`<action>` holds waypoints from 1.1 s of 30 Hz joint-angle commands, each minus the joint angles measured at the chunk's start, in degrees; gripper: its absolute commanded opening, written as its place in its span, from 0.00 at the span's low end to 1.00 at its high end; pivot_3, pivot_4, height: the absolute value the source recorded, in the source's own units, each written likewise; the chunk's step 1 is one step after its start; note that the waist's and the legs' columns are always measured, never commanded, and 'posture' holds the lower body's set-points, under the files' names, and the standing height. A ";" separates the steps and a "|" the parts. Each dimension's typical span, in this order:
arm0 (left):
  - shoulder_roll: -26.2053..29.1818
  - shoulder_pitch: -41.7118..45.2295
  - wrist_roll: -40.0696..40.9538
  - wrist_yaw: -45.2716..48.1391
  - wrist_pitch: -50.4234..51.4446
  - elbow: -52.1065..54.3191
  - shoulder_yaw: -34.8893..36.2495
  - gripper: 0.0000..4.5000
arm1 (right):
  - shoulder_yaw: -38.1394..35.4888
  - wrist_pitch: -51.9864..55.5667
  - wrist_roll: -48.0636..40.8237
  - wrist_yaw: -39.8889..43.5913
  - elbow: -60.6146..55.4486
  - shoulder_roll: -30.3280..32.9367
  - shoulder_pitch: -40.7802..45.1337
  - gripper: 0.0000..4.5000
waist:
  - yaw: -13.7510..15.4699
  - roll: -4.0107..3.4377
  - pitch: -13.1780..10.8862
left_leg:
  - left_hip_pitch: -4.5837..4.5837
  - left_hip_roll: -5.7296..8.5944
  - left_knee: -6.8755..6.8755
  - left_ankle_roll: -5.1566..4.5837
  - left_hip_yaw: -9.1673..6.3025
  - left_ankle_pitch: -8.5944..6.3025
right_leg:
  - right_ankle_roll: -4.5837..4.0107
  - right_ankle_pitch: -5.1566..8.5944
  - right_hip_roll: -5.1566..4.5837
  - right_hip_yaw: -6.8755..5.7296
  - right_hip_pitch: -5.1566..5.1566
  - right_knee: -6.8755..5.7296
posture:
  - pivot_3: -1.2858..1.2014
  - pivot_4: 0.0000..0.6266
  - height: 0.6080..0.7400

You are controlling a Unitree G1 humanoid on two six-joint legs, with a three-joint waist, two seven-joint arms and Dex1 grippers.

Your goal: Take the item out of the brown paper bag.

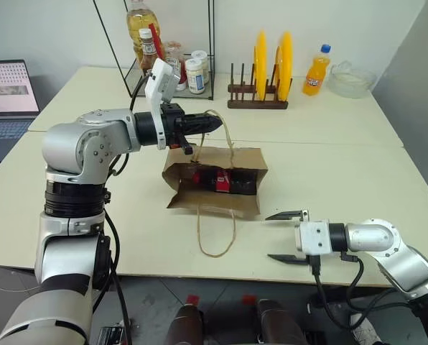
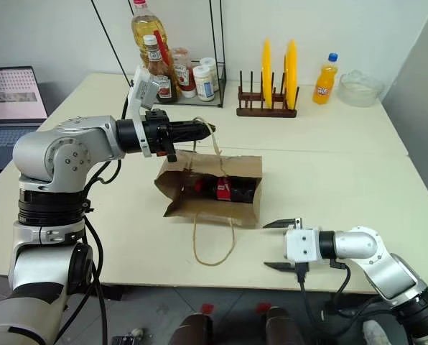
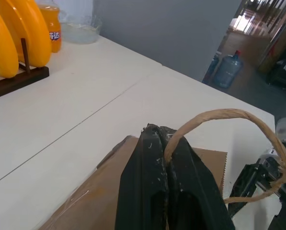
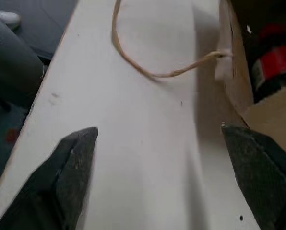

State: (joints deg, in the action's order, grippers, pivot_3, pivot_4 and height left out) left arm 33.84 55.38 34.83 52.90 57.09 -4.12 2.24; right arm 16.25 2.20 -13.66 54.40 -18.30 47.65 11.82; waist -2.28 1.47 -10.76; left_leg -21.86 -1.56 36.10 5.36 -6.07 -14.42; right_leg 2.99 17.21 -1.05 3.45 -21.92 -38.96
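The cola bottle lies on its side inside the brown paper bag, long axis running left to right. The left gripper pinches the bag's far handle, lifting the mouth open. The right wrist view shows the red label. The right gripper, jaws spread and empty, hovers just right of the bag.

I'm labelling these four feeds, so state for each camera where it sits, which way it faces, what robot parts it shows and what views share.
Left eye and right eye views: head stereo pair, looking forward and down over the cream table; both arms show.
Left wrist view: along the left gripper, shut on a tan loop handle of the creased brown paper bag.
Right wrist view: between the open right gripper's fingers, toward the bag's mouth.
Shared: the red-labelled dark cola bottle inside shows in head and right wrist views.
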 commanded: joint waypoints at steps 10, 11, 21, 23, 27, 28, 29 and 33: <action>0.53 4.11 0.27 -0.35 -1.49 -1.38 1.15 0.00 | -5.24 39.48 -29.48 -9.16 -10.32 -15.93 15.69 0.01 | -0.37 -0.03 -0.03 | -0.31 -0.08 -0.02 0.02 -0.08 0.01 | -0.01 0.00 0.03 -0.17 -0.23 0.01 | 0.52 0.24 1.00; 0.58 4.22 0.12 -0.22 -1.71 -1.56 0.98 0.00 | -4.77 40.46 -29.97 -9.41 -9.63 -17.43 16.60 0.01 | -0.39 -0.04 -0.03 | -0.37 -0.08 -0.02 0.02 -0.08 0.01 | -0.02 0.00 0.03 -0.17 -0.30 0.00 | 0.52 0.24 1.00; 0.34 5.39 -0.15 -0.34 -2.08 -2.53 0.74 0.00 | 1.87 36.23 -21.54 -9.93 1.27 -30.35 21.95 0.01 | -0.66 -0.12 -0.08 | -0.53 -0.11 -0.01 0.03 -0.21 0.02 | -0.02 0.00 0.03 -0.37 -0.39 -0.02 | 0.52 0.24 1.00; 0.24 5.27 -0.14 -0.55 -2.09 -2.37 0.80 0.00 | 3.08 32.47 -16.88 -11.33 4.99 -32.54 23.15 0.01 | -0.73 -0.12 -0.08 | -0.53 -0.11 -0.01 0.05 -0.22 0.03 | -0.02 0.00 0.03 -0.39 -0.39 -0.03 | 0.52 0.24 1.00; 0.24 4.87 0.20 -0.75 -1.75 -1.77 1.01 0.00 | 6.85 25.29 -4.01 -15.95 10.77 -32.80 25.43 0.01 | -0.63 -0.14 -0.09 | -0.54 -0.11 0.00 0.05 -0.26 0.04 | -0.02 0.00 0.02 -0.45 -0.39 -0.05 | 0.52 0.24 1.00; 0.26 4.77 0.29 -0.77 -1.71 -1.67 1.05 0.00 | 7.42 24.14 -0.80 -18.07 11.85 -32.81 25.77 0.01 | -0.62 -0.14 -0.09 | -0.55 -0.11 0.01 0.06 -0.27 0.04 | -0.02 0.00 0.01 -0.47 -0.39 -0.05 | 0.52 0.24 1.00; 0.21 4.73 0.37 -0.82 -1.69 -1.62 1.09 0.00 | 7.38 24.09 0.69 -19.34 12.29 -33.05 25.77 0.01 | -0.63 -0.14 -0.09 | -0.57 -0.11 0.00 0.09 -0.28 0.05 | -0.02 0.00 0.01 -0.48 -0.40 -0.05 | 0.52 0.24 1.00; -0.02 4.62 0.57 -0.99 -1.70 -1.49 1.13 0.00 | 9.27 23.84 8.84 -23.09 13.03 -32.51 26.33 0.01 | -0.70 -0.14 -0.09 | -0.62 -0.11 0.00 0.21 -0.31 0.12 | -0.04 0.00 0.01 -0.51 -0.44 -0.05 | 0.52 0.24 1.00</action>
State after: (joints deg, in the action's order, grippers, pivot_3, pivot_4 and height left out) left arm 33.66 59.06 34.84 51.90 55.88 -7.40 2.42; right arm 24.88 27.75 -7.57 32.56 -3.73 15.09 36.77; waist -2.98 1.33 -10.85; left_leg -22.50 -1.67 36.10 5.58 -6.38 -14.29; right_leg 2.95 17.21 -1.05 2.94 -22.38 -39.02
